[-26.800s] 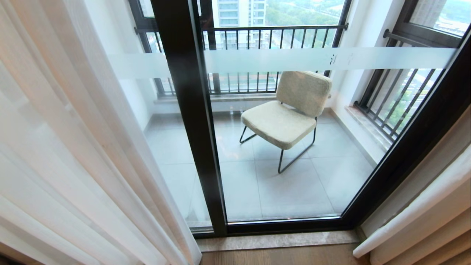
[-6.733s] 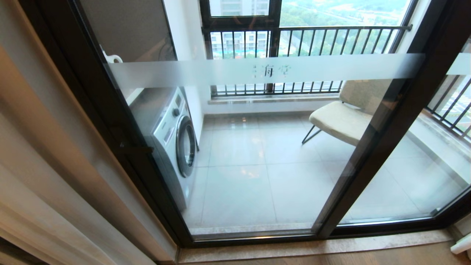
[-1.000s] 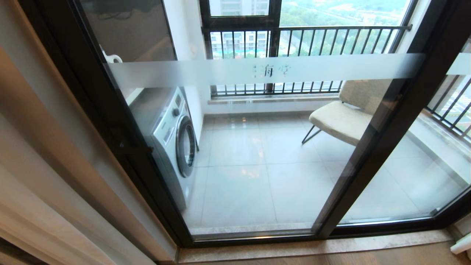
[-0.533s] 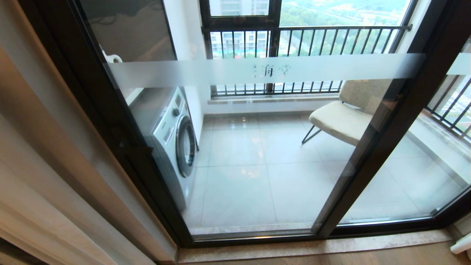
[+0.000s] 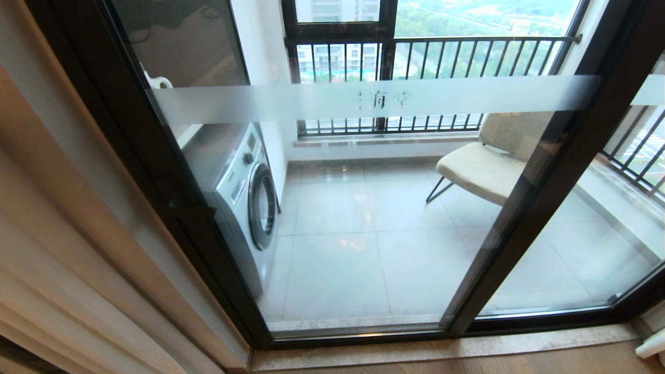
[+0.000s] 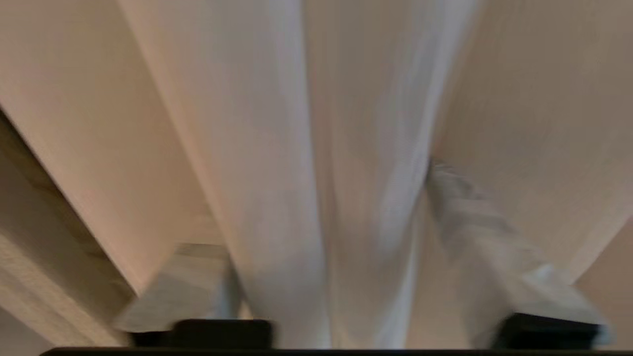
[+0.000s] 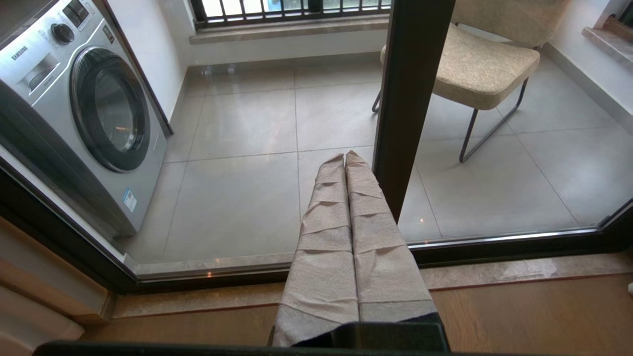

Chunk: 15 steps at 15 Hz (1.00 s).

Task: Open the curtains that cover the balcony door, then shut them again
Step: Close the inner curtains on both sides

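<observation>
Nearest the robot, the left tool [image 6: 324, 237] was pressed in among the curtains [image 6: 277, 148]. Its two wrapped fingers [image 6: 183, 284] stood well apart, one on each side of a pale fold of fabric that ran between them, but the blurred left wrist view did not show whether they pinched it. The right tool [image 7: 346, 158] hung above the wooden floor [image 7: 519, 311] just inside the sill, its two cloth-wrapped fingers pressed flat together with nothing between them.

In the head view neither arm showed. The curtains [image 5: 57, 249] were bunched at the left edge, beside the dark frame, leaving the glass uncovered. The balcony door [image 5: 524, 218] stood beyond the stone sill [image 5: 441, 348], its dark upright crossing the right half of the view and its frosted band [image 5: 291, 101] running level across the panes.

Past the glass, a washing machine [image 5: 244, 202] stood at the left of the tiled balcony, and a cream chair [image 5: 483, 171] on thin metal legs sat to the right. Farthest off ran the dark-barred railing [image 5: 441, 52].
</observation>
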Motion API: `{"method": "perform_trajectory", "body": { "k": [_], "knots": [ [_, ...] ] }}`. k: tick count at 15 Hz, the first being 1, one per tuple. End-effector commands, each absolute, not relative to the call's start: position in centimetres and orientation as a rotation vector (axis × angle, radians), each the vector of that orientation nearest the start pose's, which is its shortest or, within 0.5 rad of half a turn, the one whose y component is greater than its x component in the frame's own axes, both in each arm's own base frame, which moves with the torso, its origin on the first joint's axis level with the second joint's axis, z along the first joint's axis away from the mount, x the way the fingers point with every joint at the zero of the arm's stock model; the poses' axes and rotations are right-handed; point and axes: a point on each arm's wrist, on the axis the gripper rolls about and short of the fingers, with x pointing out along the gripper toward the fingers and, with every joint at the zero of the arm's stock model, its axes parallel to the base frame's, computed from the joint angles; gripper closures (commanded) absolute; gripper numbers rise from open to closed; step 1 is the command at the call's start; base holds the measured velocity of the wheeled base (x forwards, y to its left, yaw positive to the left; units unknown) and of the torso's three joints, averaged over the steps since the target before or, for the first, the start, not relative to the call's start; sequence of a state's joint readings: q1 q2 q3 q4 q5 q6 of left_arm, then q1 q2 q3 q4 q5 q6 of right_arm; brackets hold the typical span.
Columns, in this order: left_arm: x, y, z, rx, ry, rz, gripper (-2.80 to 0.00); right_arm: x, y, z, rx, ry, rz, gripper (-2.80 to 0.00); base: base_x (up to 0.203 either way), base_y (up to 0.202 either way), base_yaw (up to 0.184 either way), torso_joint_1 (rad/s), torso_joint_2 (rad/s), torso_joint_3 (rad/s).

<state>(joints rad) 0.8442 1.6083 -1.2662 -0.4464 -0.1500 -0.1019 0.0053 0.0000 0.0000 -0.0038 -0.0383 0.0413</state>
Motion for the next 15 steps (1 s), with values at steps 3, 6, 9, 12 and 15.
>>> {"method": "perform_trajectory", "body": {
  "k": [3, 6, 9, 12, 15],
  "knots": [
    [20.9, 21.6, 32.6, -0.043, -0.139, 0.654, 0.00, -2.3, -0.1, 7.6, 0.041, -0.003, -0.032, 0.00, 0.000, 0.000, 0.000, 0.000, 0.00, 0.000],
    [21.3, 20.1, 33.2, -0.037, -0.156, 0.608, 0.00, -2.3, -0.1, 7.6, 0.041, -0.002, -0.032, 0.00, 0.000, 0.000, 0.000, 0.000, 0.00, 0.000],
    [21.6, 18.3, 33.9, -0.027, -0.172, 0.488, 0.00, -2.3, -0.1, 7.6, 0.041, -0.004, -0.032, 0.00, 0.000, 0.000, 0.000, 0.000, 0.00, 0.000],
    [20.7, 16.2, 35.1, -0.014, -0.201, 0.413, 0.00, -2.3, -0.1, 7.6, 0.041, -0.004, -0.032, 0.00, 0.000, 0.000, 0.000, 0.000, 0.00, 0.000],
    [19.9, 13.5, 35.6, -0.012, -0.225, 0.342, 0.00, -2.3, -0.1, 7.6, 0.041, -0.004, -0.032, 0.00, 0.000, 0.000, 0.000, 0.000, 0.00, 0.000]
  ]
}}
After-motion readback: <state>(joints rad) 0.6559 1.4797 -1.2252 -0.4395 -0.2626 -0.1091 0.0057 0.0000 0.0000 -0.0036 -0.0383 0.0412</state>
